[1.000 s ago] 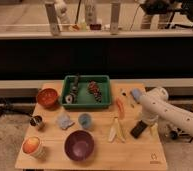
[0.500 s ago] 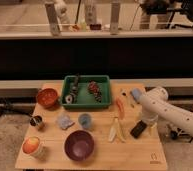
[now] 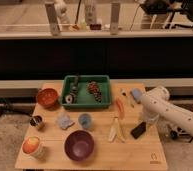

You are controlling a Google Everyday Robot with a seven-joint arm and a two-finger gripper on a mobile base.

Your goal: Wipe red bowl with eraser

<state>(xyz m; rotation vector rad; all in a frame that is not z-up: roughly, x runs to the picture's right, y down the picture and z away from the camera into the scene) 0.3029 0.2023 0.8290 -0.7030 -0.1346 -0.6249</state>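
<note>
Red bowl [image 3: 47,97] sits far left while gripper [image 3: 142,122], finger state unreadable, hovers at eraser [image 3: 138,130] near right table [image 3: 140,157] edge; a sloppy grab risks knocking it off.

A white robot arm [image 3: 172,111] reaches in from the right edge, angling up and left to a rounded elbow, then bending downward. Its gripper [image 3: 141,125] hangs low, pointing down toward the tabletop at the right side.
</note>
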